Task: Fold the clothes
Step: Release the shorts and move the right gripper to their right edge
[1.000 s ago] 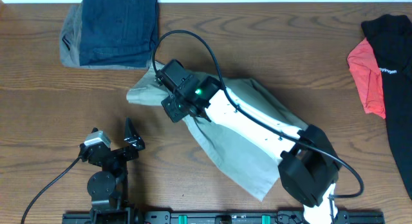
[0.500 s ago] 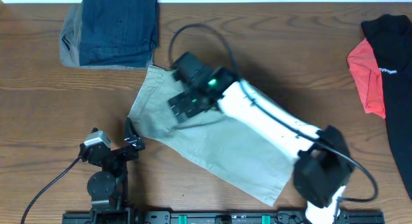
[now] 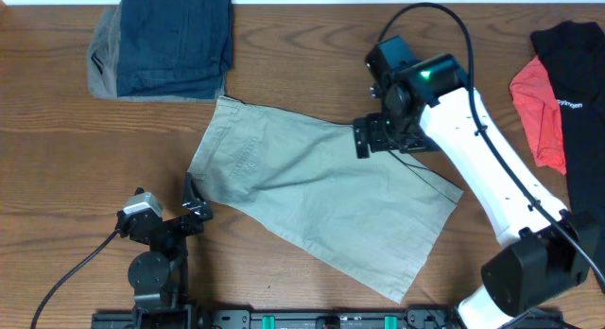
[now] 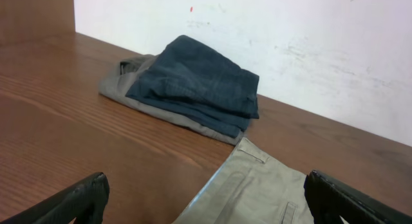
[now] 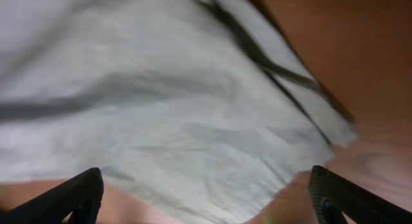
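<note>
The khaki clothes [image 3: 321, 197] lie flat as a broad slanted shape across the middle of the table, waistband end at the back left. My right gripper [image 3: 386, 140] hangs open over their back right edge with nothing between its fingers. In the right wrist view the blurred pale cloth [image 5: 167, 102] fills the frame above the open right gripper [image 5: 206, 205]. My left gripper [image 3: 168, 204] rests open near the front left, just off the clothes' left edge. In the left wrist view the waistband corner [image 4: 257, 185] lies ahead of the open left gripper [image 4: 209, 208].
Folded dark blue jeans [image 3: 175, 41] sit on a grey garment at the back left and also show as the jeans stack [image 4: 193, 85] before a white wall. Black [image 3: 581, 130] and coral-red [image 3: 537, 107] garments lie at the right edge.
My right gripper opened and let go of the khaki cloth, then swung from the left end to the back right. The clothes now lie spread flat. The left arm has not moved.
</note>
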Controlling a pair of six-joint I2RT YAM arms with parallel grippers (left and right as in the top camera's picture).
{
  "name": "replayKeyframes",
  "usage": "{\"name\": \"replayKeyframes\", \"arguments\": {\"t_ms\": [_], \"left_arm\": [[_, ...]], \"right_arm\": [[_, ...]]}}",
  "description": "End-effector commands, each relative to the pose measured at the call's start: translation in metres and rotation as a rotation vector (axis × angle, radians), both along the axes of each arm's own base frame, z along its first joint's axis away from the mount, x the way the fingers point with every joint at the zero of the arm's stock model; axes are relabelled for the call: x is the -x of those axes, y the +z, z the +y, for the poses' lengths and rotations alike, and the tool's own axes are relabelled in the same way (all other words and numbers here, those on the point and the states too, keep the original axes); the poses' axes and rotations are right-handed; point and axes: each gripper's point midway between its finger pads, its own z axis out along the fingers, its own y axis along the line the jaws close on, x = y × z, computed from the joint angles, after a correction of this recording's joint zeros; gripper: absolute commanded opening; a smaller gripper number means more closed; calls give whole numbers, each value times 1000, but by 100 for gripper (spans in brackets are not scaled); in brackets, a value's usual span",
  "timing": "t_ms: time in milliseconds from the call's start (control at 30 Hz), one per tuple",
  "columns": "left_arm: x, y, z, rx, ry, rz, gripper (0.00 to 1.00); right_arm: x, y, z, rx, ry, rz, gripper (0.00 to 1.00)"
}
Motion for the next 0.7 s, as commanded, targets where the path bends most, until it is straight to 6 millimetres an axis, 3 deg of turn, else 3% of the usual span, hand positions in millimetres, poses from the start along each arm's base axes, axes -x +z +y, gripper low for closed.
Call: {"name": "replayKeyframes", "arguments": {"t_ms": [0,233,500,600,667], "left_arm": [[1,-18,3,-11,12,54,98],[1,-18,3,-11,12,54,98],[1,-18,3,-11,12,54,98],[1,-18,3,-11,12,54,98],[1,-18,3,-11,12,54,98]], "right_arm": [[-2,-20,-34,107,-96,19,99],[15,-58,-74,117,-207,130,98],[28,-100,-97,102,-286,174,70],[36,-113,-101,98,-302,194,51],[41,-120,-104,102,-303,204,50]]}}
